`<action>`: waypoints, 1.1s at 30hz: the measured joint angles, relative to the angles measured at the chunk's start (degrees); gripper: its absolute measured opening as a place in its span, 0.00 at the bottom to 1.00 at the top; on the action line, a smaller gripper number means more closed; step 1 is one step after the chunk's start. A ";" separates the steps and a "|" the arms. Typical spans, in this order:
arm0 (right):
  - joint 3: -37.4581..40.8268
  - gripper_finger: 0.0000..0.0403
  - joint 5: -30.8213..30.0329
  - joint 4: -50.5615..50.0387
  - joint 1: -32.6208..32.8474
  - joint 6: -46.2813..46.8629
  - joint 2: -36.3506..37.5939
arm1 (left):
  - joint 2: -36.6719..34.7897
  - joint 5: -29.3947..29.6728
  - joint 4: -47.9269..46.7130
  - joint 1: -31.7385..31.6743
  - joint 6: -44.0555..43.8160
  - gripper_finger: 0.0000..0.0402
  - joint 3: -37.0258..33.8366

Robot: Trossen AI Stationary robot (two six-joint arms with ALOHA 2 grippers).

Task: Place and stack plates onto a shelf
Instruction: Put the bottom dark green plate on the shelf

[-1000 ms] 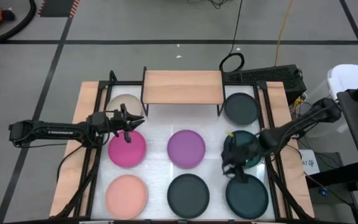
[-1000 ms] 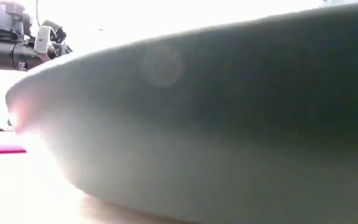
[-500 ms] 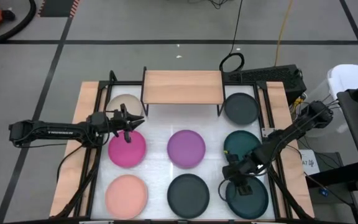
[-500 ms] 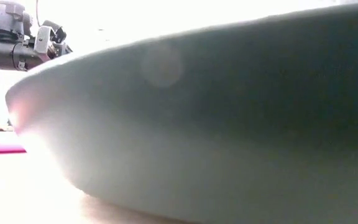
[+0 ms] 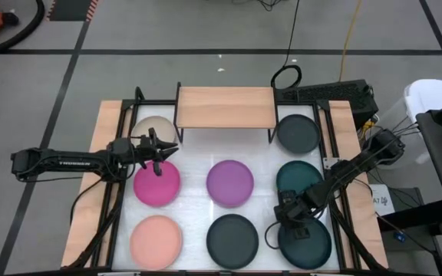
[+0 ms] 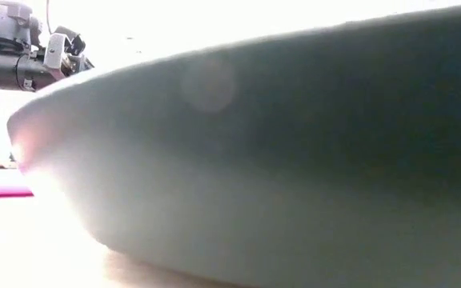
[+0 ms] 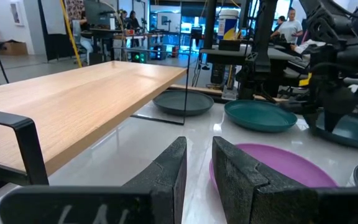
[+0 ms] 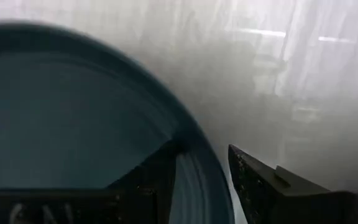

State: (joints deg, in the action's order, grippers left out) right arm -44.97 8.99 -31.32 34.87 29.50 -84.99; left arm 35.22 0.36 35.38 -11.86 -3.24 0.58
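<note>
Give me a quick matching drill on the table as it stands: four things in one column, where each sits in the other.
Things:
1. shelf
2. purple plate
3. right gripper
4. left gripper

Places:
A. centre of the table
B. above the magenta plate's far edge
C. back of the table, bare
D. at the rim of the front dark teal plate

Pairs: 1-C, 2-A, 3-D, 4-B

No legible text, label or number on any of the plates.
</note>
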 joint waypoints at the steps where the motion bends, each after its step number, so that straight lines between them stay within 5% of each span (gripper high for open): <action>1: 0.20 0.30 -0.02 0.06 0.00 0.04 0.02 | 0.00 0.00 0.00 -0.02 0.00 0.20 0.00; 9: 0.35 0.03 0.60 0.71 -0.04 -0.21 1.43 | 0.01 0.00 -0.01 -0.01 0.01 0.20 0.00; 18: 0.35 0.00 -2.32 -0.91 -1.20 8.97 9.97 | 0.00 0.00 0.00 -0.02 0.00 0.20 0.00; 24: 0.44 0.00 -10.47 1.99 -6.72 9.76 21.41 | 0.00 -0.02 0.00 0.00 0.02 0.20 0.00; 33: 0.39 0.00 -33.04 26.35 -26.91 -11.49 30.44 | 0.02 0.00 0.00 -0.01 0.02 0.20 0.00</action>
State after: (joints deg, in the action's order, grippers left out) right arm -44.58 -24.04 -4.96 7.96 18.01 -54.56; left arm 35.24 0.36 35.38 -11.86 -3.22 0.58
